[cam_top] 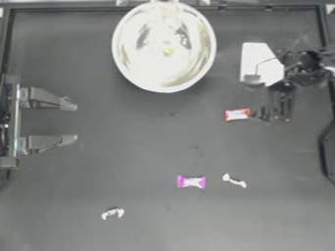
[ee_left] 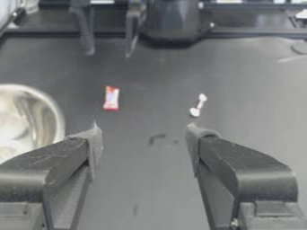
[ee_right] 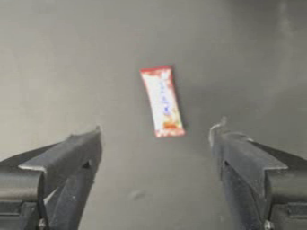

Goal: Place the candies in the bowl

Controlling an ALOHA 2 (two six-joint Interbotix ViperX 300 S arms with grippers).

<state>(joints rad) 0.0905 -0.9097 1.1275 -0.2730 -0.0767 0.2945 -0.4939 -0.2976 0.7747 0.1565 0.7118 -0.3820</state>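
The red-and-white candy (cam_top: 237,114) lies flat on the dark counter (cam_top: 131,206), below and to the right of the bowl in the top view and well apart from it. Its wrapper carries some printing, too small to read. The right hand (cam_top: 275,107) sits just beside this candy on its right, jaws spread apart with nothing between them; in the right wrist view the candy (ee_right: 162,101) lies ahead of the open jaws, touching neither.

The shiny metal bowl (cam_top: 124,63) stands near the far edge of the counter. One yellow-green candy (cam_top: 169,50) rests inside it, near the middle.

Three candies remain loose on the near half of the counter: a magenta candy (cam_top: 191,182), a whitish candy (cam_top: 234,181) just to its right, and a second whitish candy (cam_top: 112,213) lower left, apart from the other two.

The left hand (cam_top: 70,122) is drawn back at the left edge of the counter, jaws wide apart and holding nothing. Its wrist view looks across the counter at the bowl's rim (ee_left: 57,119), the red-and-white candy (ee_left: 111,98) and one whitish candy (ee_left: 198,104).
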